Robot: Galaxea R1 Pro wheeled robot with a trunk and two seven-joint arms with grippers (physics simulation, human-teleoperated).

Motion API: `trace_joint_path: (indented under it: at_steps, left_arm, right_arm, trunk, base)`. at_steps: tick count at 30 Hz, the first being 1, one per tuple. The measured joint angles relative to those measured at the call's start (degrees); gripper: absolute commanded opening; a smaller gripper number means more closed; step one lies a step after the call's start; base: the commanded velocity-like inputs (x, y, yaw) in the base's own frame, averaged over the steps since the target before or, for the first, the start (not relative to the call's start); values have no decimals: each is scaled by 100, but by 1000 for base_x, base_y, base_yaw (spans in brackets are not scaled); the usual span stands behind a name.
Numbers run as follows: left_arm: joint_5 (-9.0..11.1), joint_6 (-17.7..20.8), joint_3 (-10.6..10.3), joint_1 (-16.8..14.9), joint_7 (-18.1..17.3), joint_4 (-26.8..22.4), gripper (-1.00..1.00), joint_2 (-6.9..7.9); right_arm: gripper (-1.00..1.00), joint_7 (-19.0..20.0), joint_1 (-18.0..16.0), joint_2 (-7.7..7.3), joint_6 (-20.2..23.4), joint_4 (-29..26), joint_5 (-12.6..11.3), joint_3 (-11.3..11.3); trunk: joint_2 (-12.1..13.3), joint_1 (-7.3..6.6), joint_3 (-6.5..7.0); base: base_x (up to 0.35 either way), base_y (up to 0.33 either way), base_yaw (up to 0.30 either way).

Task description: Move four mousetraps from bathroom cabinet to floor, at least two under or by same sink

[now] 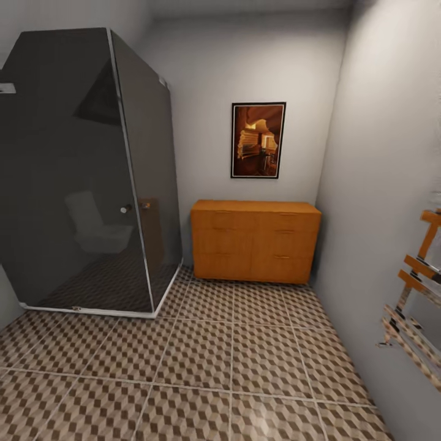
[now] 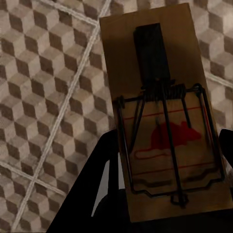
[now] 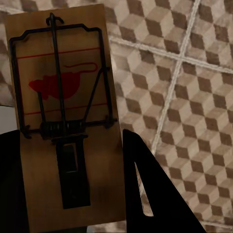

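While both arms point down at the bathroom floor [image 1: 202, 355], each tool grasps a mousetrap: left tool [image 2: 167, 204], right tool [image 3: 73, 194].

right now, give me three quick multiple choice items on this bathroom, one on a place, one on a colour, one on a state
1. Where does the wooden dresser stand?
A. against the far wall under the framed picture
B. inside the shower cabin
C. beside a bathtub

2. What colour is the mouse printed on the mousetrap in the left wrist view?
A. blue
B. red
C. green

3. What is the right gripper doing?
A. open, holding nothing
B. shut on a towel
C. shut on a mousetrap

Answers: 1 A, the head view shows it below the picture; 2 B, the print is red; 3 C, dark fingers flank the board above the bathroom floor.
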Motion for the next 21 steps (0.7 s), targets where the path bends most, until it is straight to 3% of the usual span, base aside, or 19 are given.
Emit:
trace_joint_path:
  at_steps: [10,21]
  left_arm:
    - [-2,-10,0,4,-3,0,-100,-2]
    - [5,-27,1,6,-3,0,-100,1]
  right_arm:
    - [-100,-7,0,-6,-3,0,-3,-194]
    - [-100,-5,0,-3,3,0,0,-204]
  trunk:
    - [0,-1,0]
    - [-1,-4,0]
  base:
    - [-312,11,222]
    - [-42,6,274]
